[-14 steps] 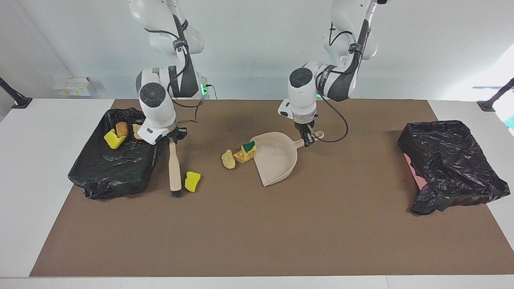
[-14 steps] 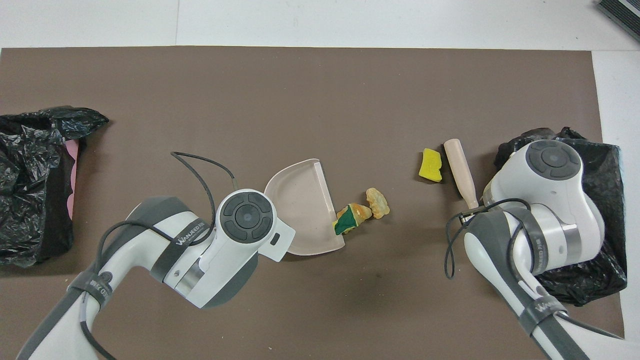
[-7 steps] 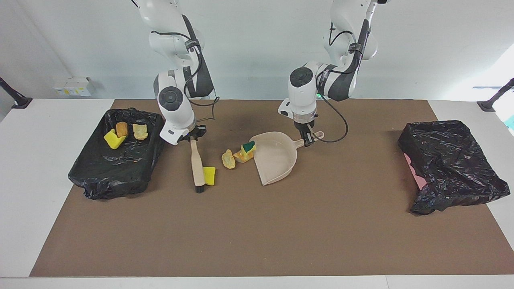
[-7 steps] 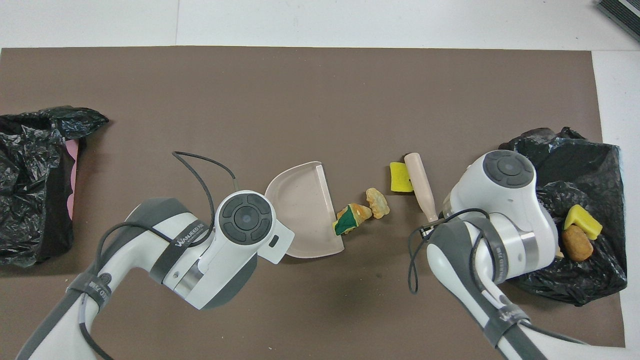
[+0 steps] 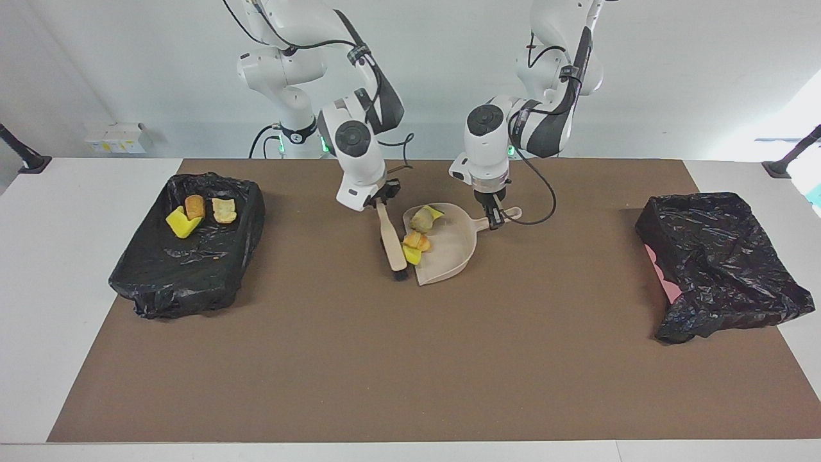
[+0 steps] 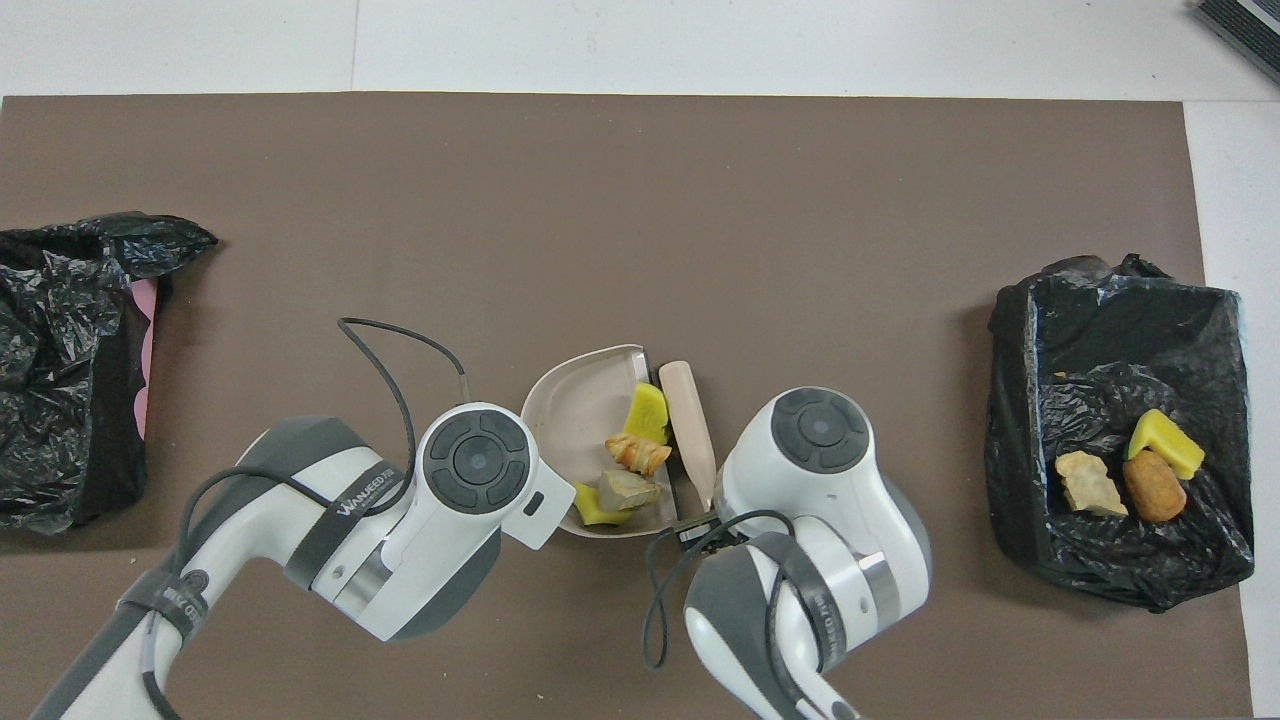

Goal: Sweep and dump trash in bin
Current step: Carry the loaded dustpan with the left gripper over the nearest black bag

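On a brown mat (image 5: pixel 410 359) covering the middle of a white table (image 5: pixel 38 308), with a pale wall (image 5: pixel 417 77) rising at the robots' end, a beige plastic dustpan (image 5: pixel 449 250) is being held by its handle in the left gripper (image 5: pixel 494 221), whose fingers are pinched tight on it. The open edge of the pan is being faced toward the right arm's end of the table. Against that edge a pale wooden hand brush with dark bristles (image 5: pixel 391 244) is being pressed, its handle clamped in the right gripper (image 5: pixel 380 200), with the bristles resting on the mat.

Inside the dustpan, small chunks of trash are being gathered: a bright yellow foam piece (image 6: pixel 646 412) at the lip just beside the brush, a tan-orange bread-like lump (image 6: pixel 638 455) touching it, and a greyish-tan lump (image 6: pixel 630 490) with another yellow foam bit (image 6: pixel 592 508) nearer the robots.

At the right arm's end, a tray lined with black plastic (image 5: pixel 186 269) is being occupied by three more pieces: a yellow foam wedge (image 5: pixel 182 223), a brown lump (image 5: pixel 194 206) and a pale tan lump (image 5: pixel 224 210). At the left arm's end, a pink bin wrapped in a black bag (image 5: pixel 718 269) is being left untouched.
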### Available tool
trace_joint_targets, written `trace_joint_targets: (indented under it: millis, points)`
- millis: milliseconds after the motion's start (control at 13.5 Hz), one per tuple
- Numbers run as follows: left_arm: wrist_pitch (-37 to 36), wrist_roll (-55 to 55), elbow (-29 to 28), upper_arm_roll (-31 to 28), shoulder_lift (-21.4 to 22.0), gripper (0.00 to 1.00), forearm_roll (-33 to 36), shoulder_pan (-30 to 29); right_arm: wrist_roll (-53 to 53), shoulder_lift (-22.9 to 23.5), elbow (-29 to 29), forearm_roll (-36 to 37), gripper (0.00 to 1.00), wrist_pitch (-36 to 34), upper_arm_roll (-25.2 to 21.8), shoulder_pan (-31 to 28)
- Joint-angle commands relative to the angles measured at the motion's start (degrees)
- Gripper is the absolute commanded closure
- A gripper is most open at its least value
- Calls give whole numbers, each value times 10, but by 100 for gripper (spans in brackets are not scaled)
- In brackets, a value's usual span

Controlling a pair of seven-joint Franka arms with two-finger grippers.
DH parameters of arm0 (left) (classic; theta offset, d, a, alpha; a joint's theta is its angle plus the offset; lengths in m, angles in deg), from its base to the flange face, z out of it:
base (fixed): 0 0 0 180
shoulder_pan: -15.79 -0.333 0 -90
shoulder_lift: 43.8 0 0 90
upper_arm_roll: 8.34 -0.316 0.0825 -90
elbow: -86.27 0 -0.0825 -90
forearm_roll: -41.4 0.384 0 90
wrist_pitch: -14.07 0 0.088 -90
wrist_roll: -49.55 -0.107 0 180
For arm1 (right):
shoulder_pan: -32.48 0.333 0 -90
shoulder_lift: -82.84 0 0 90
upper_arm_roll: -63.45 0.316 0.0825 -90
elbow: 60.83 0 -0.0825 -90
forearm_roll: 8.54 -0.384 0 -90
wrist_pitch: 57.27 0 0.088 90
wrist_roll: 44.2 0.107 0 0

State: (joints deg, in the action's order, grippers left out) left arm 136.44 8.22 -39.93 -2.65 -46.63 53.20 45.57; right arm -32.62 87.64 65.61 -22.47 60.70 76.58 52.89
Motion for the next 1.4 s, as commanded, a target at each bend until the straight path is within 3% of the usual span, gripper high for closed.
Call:
trace_joint_targets:
  millis: [0, 517, 812, 1329]
  points:
    - [49, 0, -25, -2, 5, 100, 3, 4, 17, 12, -26, -45, 100, -1, -2, -2]
    - [74, -9, -12, -3, -9, 100, 3, -29, 35, -45, -55, -6, 100, -100, -9, -57]
    - [59, -39, 16, -2, -6, 100, 2, -66, 12, -54, -37, -5, 100, -94, -7, -72]
    - [-69, -245, 143, -3, -8, 100, -41, -182, 21, -55, -23, -5, 100, -83, -4, -61]
